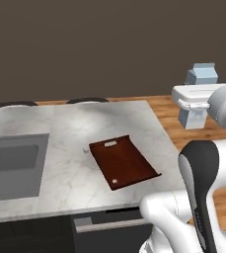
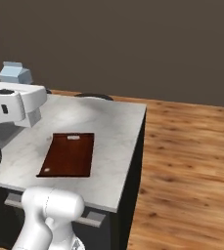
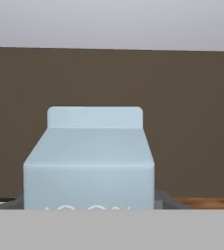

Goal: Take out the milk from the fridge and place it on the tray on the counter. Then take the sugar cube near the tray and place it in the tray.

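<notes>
The milk (image 1: 202, 74) is up in the air, clamped in the hand (image 1: 193, 111) — a pale blue carton, upright, its gabled top poking above the white wrist in both base views. In the hand view the carton (image 3: 89, 163) sits square between the fingers, its flat front face turned toward the camera, brown wall behind it. The hand grips the milk, jaws spread about the carton's width.

From the left base view the carton hangs off to the right of the table (image 1: 70, 123), over the wooden floor (image 1: 171, 116); from the right base view it hovers above the table's left part.

The tray (image 1: 123, 162) lies flat on the table near the front edge, nothing on it. The sugar cube (image 1: 85, 150) — a tiny pale speck — rests just beside the tray's far left corner. A steel sink (image 1: 11, 165) is set into the table's left end.
</notes>
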